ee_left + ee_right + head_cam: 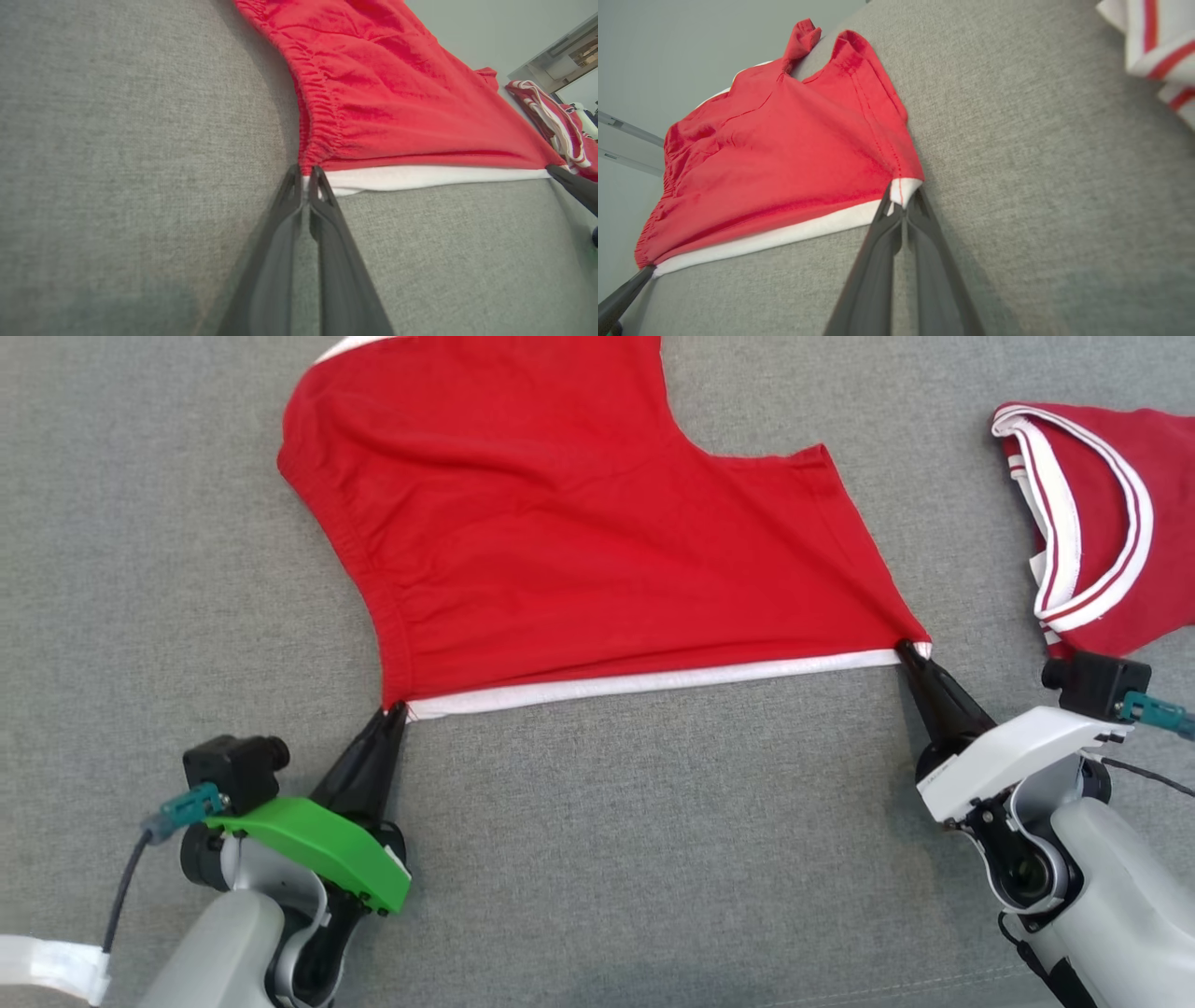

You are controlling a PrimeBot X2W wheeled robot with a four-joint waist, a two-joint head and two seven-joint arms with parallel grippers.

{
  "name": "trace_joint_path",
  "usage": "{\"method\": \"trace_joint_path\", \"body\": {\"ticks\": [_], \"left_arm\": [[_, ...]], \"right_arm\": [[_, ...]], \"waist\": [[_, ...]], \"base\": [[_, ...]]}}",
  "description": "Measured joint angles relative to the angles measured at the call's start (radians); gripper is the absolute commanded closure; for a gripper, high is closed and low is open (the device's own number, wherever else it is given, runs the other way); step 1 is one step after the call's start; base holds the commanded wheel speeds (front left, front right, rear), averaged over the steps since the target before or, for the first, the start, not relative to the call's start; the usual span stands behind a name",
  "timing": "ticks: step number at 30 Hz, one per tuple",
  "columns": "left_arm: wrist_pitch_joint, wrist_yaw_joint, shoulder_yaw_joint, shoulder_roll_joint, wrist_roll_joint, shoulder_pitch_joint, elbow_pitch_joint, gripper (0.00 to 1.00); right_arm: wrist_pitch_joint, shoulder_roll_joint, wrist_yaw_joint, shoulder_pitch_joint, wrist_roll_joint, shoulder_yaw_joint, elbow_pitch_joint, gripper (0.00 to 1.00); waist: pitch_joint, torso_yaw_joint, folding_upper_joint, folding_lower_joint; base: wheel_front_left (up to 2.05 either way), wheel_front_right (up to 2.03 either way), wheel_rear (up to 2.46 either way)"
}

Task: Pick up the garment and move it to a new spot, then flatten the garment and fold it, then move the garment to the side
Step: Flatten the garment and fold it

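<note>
Broadly, the grey cloth-covered bench (pixel 597 859) carries the red garment (pixel 579 541) spread across its middle, reaching away from the robot, with a second red garment (pixel 1111 523) well apart on the right. The white hem (pixel 653 679), its near edge, runs taut from left to right, so neither arm is nearer. The left hand (pixel 397 711) and right hand (pixel 906 649) are each pinched closed on one end corner of that hem, so any drag or fold probably needs both moving together.
</note>
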Motion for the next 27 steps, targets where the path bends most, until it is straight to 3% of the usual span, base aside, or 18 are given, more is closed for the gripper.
{"method": "trace_joint_path", "body": {"ticks": [8,14,21,27], "left_arm": [[-0.085,-0.016,-0.045,-0.028,0.023,0.071,0.047,1.00],[-0.108,-0.022,-0.075,-0.051,0.022,0.183,0.045,1.00],[-0.090,-0.046,-0.094,-0.062,-0.030,0.324,-0.002,1.00],[0.042,-0.067,-0.151,-0.014,-0.118,0.467,-0.086,1.00]], "right_arm": [[-0.042,-0.043,0.049,0.043,-0.053,0.035,0.031,1.00],[-0.060,-0.087,0.063,0.162,-0.056,0.033,0.038,1.00],[-0.020,-0.149,0.086,0.358,0.068,-0.003,-0.017,1.00],[0.000,-0.204,0.090,0.542,0.200,-0.082,-0.120,1.00]], "waist": [[-0.060,0.016,0.0000,0.0000],[-0.116,0.036,0.0000,0.0000],[-0.185,0.071,0.0000,0.0000],[-0.223,0.099,0.0000,0.0000]], "base": [[0.00,0.00,0.00],[0.00,0.00,0.00],[0.00,0.00,0.00],[0.00,0.00,0.00]]}}
